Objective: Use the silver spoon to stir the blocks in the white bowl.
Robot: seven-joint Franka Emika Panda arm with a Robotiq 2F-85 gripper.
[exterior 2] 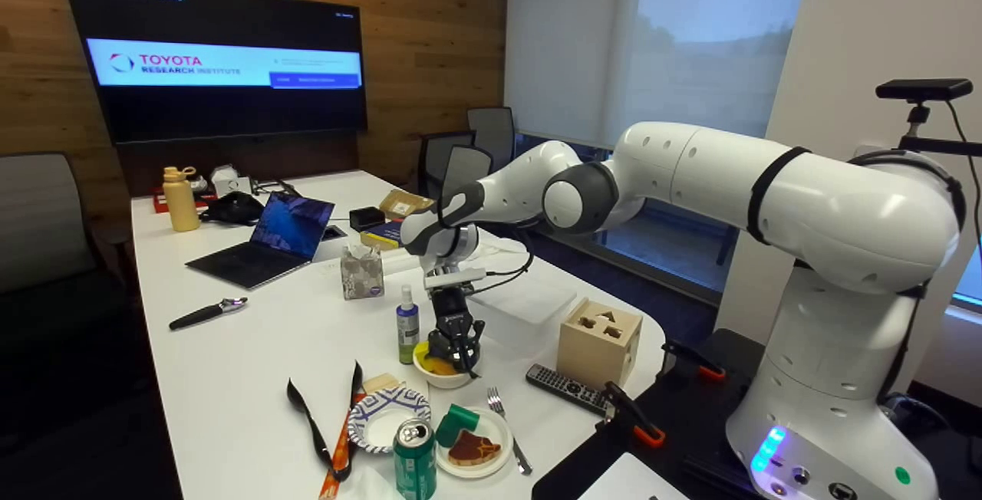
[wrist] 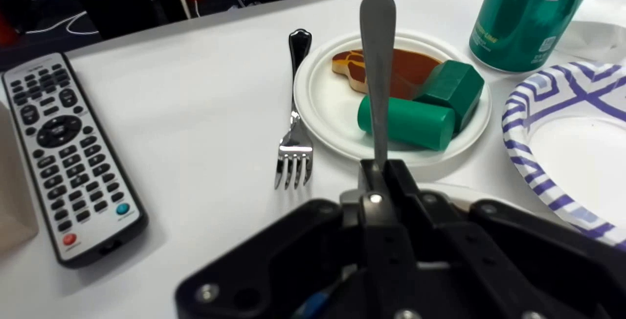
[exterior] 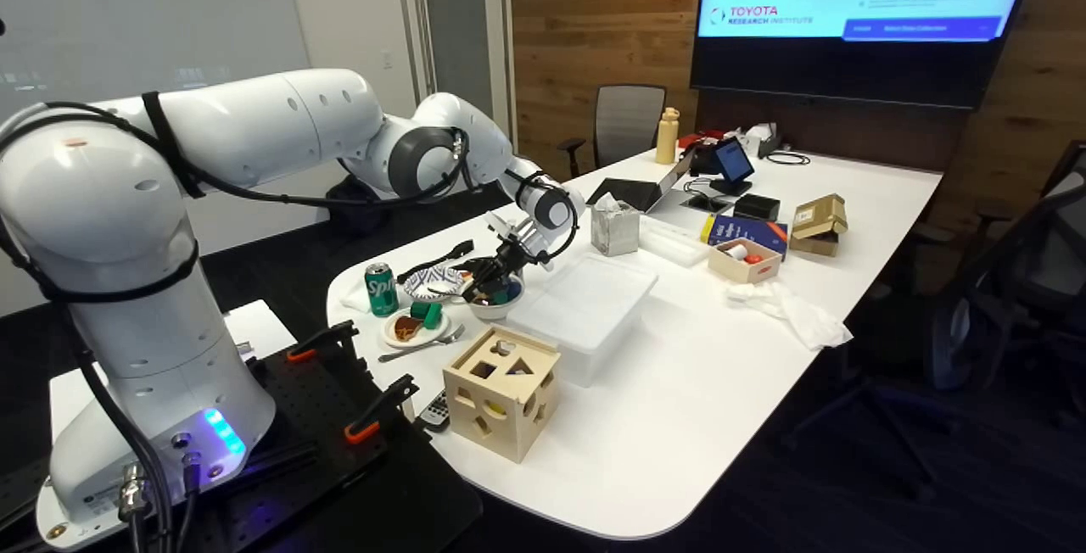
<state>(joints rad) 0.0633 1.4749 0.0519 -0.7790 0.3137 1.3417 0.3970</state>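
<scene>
My gripper [wrist: 380,166] is shut on the silver spoon [wrist: 379,59]; the handle sticks out past the fingertips in the wrist view, and the spoon's scoop end is hidden. In both exterior views the gripper [exterior: 485,283] [exterior 2: 460,358] points down over the white bowl [exterior: 495,310] [exterior 2: 443,380]. A bit of the bowl's rim [wrist: 457,192] shows behind the fingers in the wrist view. Yellow-orange blocks [exterior 2: 431,362] show in the bowl in an exterior view; the others are mostly hidden by the gripper. Whether the spoon touches the blocks cannot be seen.
Close by are a plate [wrist: 318,108] with green pieces and a toy steak, a fork [wrist: 296,148], a patterned paper bowl [wrist: 533,162], a green can [wrist: 523,20], a remote [wrist: 68,152], a spray bottle [exterior 2: 407,331], a wooden box [exterior: 501,392] and a white rectangular box [exterior: 585,307].
</scene>
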